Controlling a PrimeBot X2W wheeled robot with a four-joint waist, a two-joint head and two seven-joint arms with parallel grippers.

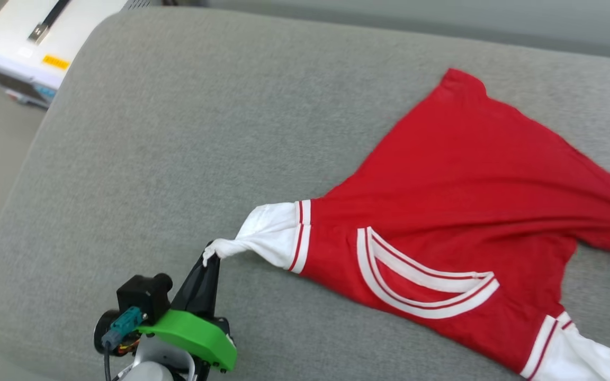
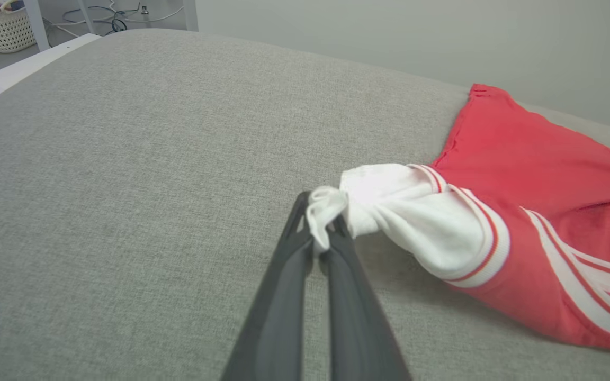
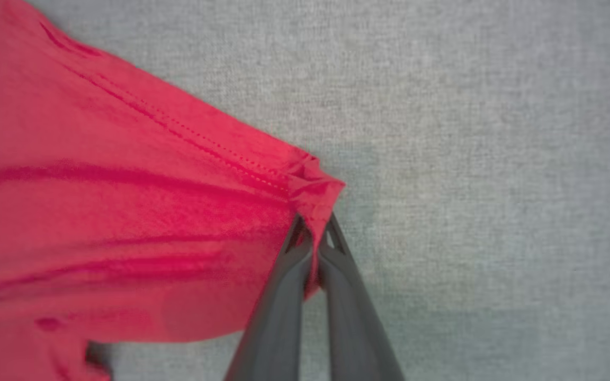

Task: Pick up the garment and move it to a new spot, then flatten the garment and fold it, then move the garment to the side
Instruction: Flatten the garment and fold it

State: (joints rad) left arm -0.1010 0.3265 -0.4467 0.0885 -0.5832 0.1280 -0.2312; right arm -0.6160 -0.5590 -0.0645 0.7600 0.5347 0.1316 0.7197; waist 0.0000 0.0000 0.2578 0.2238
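A broad grey upholstered cushion (image 1: 178,132) carries the work, with a white box (image 1: 24,47) off its edge at 11 o'clock in the head view. The red T-shirt (image 1: 469,201) lies on the cushion from the middle of that view out toward 3 and 5 o'clock. Its collar trim faces up, and it is partly spread but drawn into long creases.

It looks light, limp and thin, so it will sag, bunch and stretch rather than keep a shape. The knit should slide easily over the cushion's weave, though dragging may rumple it. Lifted from one point it would rope up, so two well-apart holds at its edges suit it best.

Its white sleeve (image 1: 270,227) at 7 o'clock is pulled to a twisted point, and the left pincer (image 1: 211,257) is clamped shut on that tip. The left wrist view shows a tuft of white cloth pinched between the closed fingers.

In the right wrist view the right pincer (image 3: 314,241) is closed on the stitched hem corner (image 3: 313,177) of the red body, with fabric fanning away toward 9 o'clock in taut folds. Both bites are small, so I judge a hard tug could slip them. Seams and hems give the surest purchase.
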